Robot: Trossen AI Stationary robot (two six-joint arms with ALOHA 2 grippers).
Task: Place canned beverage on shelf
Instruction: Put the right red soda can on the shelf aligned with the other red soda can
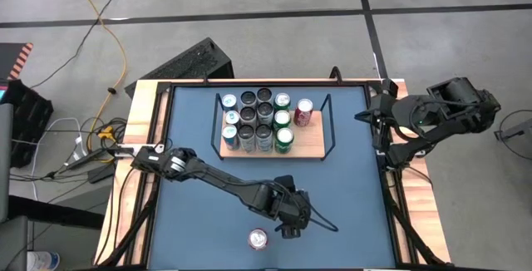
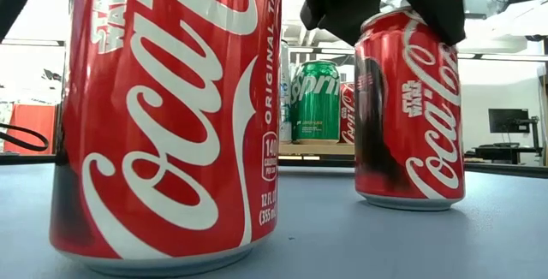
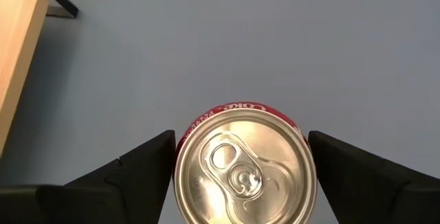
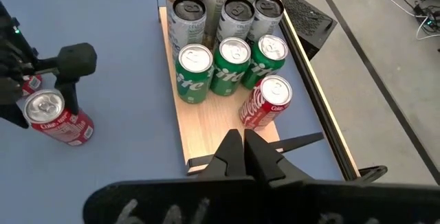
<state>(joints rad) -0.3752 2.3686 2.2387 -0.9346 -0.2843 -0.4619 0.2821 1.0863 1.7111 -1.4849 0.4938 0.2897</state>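
A red canned beverage [image 3: 244,172] stands upright on the blue table, near the front and centre. My left gripper [image 3: 240,138] is open and points down over it, one finger close on either side of its top [image 2: 409,22]. In the high view the gripper [image 1: 288,225] hides this can. The shelf [image 1: 314,143], a light wood board in a black wire frame, lies at the far centre and carries several cans. My right gripper [image 4: 244,143] is shut with nothing in it and hangs at the table's right edge [image 1: 366,115].
A second red can [image 1: 258,239] stands near the front edge, just left of my left gripper, and fills the low view's left [image 2: 163,116]. On the shelf stand silver cans, green cans [image 4: 230,62] and a red can [image 4: 265,104]. Bare wood shows at the shelf's right end [image 4: 206,135].
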